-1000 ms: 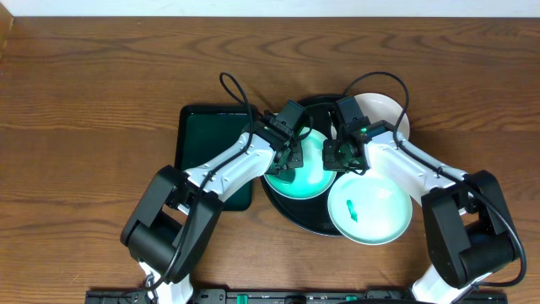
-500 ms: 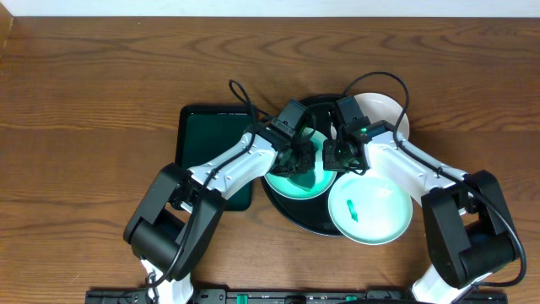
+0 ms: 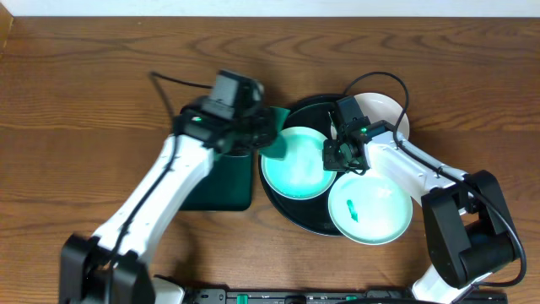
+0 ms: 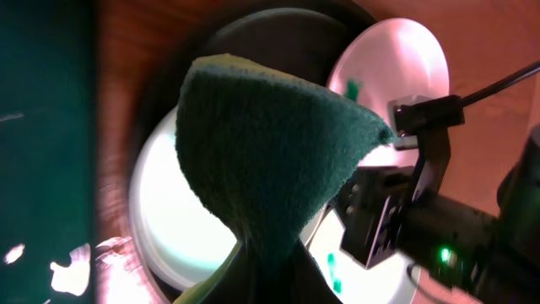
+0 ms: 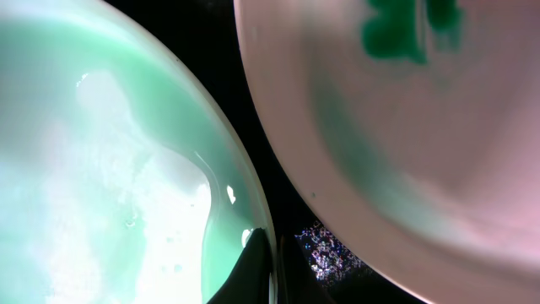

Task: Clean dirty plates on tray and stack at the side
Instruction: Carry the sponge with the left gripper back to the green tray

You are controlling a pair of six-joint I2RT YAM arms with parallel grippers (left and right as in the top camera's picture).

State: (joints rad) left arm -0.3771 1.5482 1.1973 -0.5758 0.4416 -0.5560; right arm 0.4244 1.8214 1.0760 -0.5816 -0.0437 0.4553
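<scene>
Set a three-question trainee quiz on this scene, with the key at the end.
1. True or false: the left tool grips the green sponge.
2. How many plates show in the overhead view?
3. On the black tray, the right tool pinches: A the rim of the mint plate; B the tray's own rim; C the sponge.
Key: 1 true; 2 three; 3 A.
</scene>
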